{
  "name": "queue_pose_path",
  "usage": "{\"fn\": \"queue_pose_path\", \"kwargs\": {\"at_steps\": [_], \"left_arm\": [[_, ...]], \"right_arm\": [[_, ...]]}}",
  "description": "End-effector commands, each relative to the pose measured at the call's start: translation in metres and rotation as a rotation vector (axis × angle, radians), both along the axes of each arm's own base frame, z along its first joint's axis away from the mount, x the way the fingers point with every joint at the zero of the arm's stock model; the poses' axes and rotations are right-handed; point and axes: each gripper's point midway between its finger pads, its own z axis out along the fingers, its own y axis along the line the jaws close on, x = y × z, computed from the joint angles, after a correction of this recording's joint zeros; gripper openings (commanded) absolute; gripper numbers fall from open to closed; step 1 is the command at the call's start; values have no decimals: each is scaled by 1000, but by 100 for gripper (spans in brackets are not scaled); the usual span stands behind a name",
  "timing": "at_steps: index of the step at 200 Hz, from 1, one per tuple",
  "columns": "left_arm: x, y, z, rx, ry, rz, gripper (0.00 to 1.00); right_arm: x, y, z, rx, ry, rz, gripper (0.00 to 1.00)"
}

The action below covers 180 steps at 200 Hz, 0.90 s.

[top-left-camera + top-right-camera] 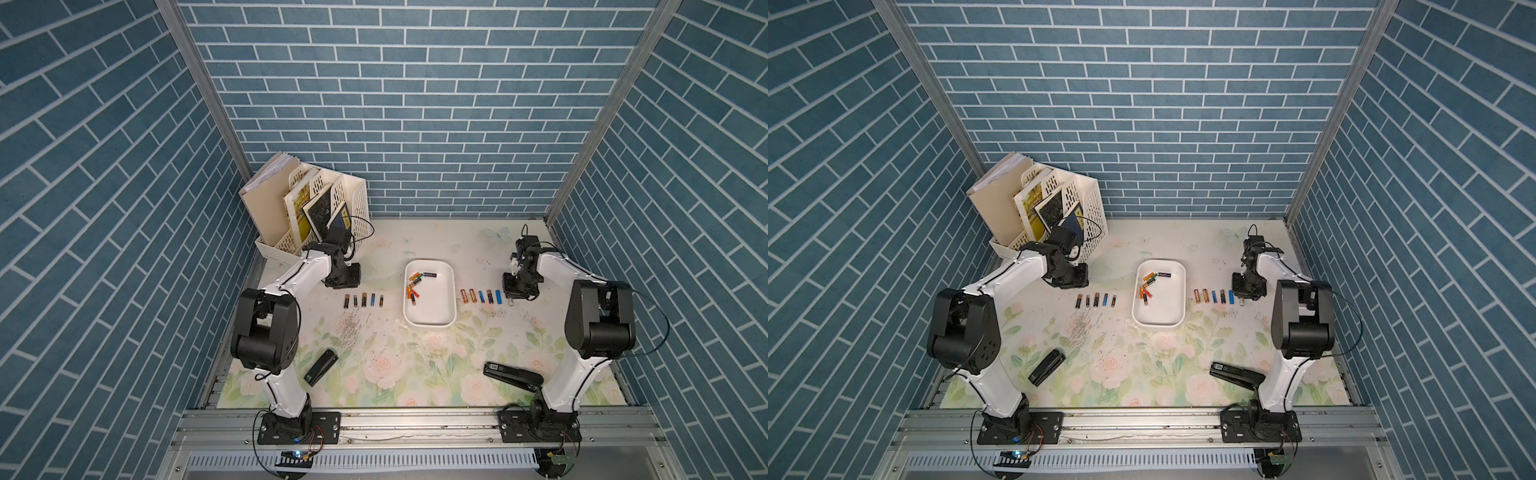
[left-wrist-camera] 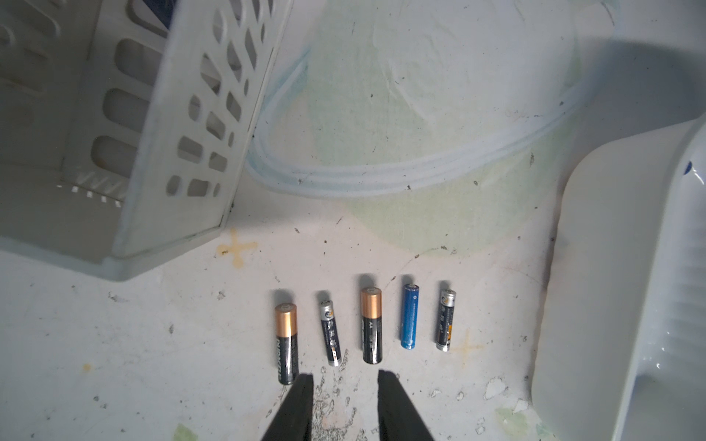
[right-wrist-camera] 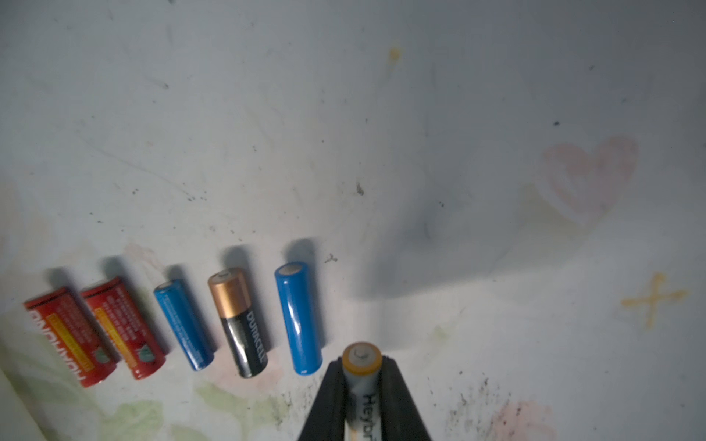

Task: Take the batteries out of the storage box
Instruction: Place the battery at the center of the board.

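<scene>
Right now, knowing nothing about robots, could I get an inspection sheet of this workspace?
Surface: floral table mat, scuffed and speckled.
Job's things: storage box holds several batteries; a left row and right row of five lie beside it.
Clutter: two black staplers, file rack with books, scattered grey bits.
Grippers: left gripper open, empty, by the left row; right gripper shut on a white battery beside the right row.
Cables: black cables loop off both arms.
Surroundings: blue brick-pattern walls, metal rail in front.

left claw [image 2: 345,382]: raised, jaws apart, empty | right claw [image 3: 362,362]: low, clamped on white battery [image 3: 367,406]
</scene>
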Motion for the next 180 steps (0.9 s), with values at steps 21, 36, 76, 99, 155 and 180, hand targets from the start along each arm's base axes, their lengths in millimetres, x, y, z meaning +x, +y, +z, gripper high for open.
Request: {"fn": "queue_pose_path", "kwargs": {"at_steps": [21, 36, 76, 99, 155, 180], "left_arm": [[-2, -2, -1, 7, 15, 0, 34], [-2, -2, 0, 7, 15, -1, 34], [-2, -2, 0, 8, 15, 1, 34], [-3, -2, -1, 10, 16, 2, 34], [-3, -2, 1, 11, 14, 0, 34], [-4, -1, 1, 14, 13, -1, 34]], "right_arm": [[13, -3, -5, -17, -3, 39, 13], [15, -3, -7, -18, 1, 42, 14], [19, -4, -13, -27, 15, 46, 14], [20, -3, -17, -21, 24, 49, 14], [22, -6, -23, -35, 45, 52, 15], [20, -6, -26, -34, 56, 54, 16]]}}
